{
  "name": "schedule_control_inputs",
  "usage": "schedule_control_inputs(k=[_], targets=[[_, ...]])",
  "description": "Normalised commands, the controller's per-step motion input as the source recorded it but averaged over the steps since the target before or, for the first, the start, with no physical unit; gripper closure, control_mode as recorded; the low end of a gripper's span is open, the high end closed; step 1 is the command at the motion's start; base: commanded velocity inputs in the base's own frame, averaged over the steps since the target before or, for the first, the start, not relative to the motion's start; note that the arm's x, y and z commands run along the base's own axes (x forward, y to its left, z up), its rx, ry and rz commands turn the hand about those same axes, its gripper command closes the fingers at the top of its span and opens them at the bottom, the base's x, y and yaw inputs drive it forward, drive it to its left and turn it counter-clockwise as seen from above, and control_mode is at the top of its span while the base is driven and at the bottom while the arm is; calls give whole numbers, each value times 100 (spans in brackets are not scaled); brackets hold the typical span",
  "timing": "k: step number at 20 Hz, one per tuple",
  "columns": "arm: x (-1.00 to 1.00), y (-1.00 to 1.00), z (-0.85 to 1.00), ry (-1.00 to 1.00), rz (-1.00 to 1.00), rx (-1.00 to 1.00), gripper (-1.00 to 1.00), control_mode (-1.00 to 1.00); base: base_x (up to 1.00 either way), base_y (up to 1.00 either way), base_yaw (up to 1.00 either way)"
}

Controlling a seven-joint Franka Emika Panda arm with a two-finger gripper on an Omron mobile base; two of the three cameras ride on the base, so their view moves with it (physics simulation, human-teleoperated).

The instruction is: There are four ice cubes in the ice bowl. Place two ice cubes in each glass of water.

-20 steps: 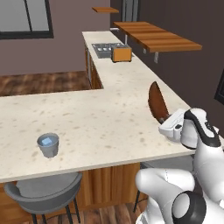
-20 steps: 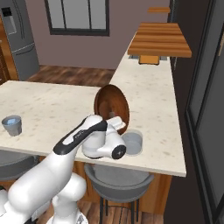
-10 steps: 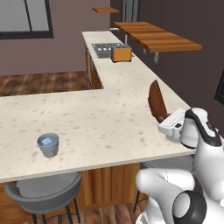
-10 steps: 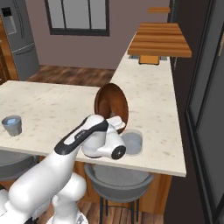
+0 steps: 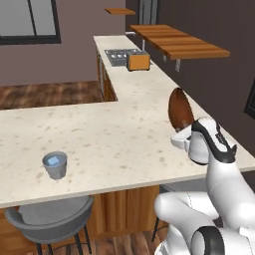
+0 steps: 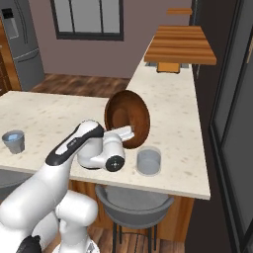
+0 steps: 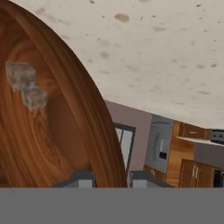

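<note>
Near counter (image 6: 178, 148) edge (tilted): ice bowl (image 6: 127, 118)

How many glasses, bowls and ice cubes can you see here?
Glasses of water: 2, one far from the arm, one beside the bowl.
Wooden bowl: 1, tipped up on edge.
Ice cubes: 2 visible inside the bowl, at least 1 in the glass far from the arm.
Total: at least 6
</note>
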Motion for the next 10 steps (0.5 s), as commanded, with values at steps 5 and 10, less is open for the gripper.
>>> schedule_control_inputs(k=[5,10], targets=[[0,-19,0,0,0,8,100,-100,0,0,0],[0,-5,0,0,0,17,100,-100,0,0,0]])
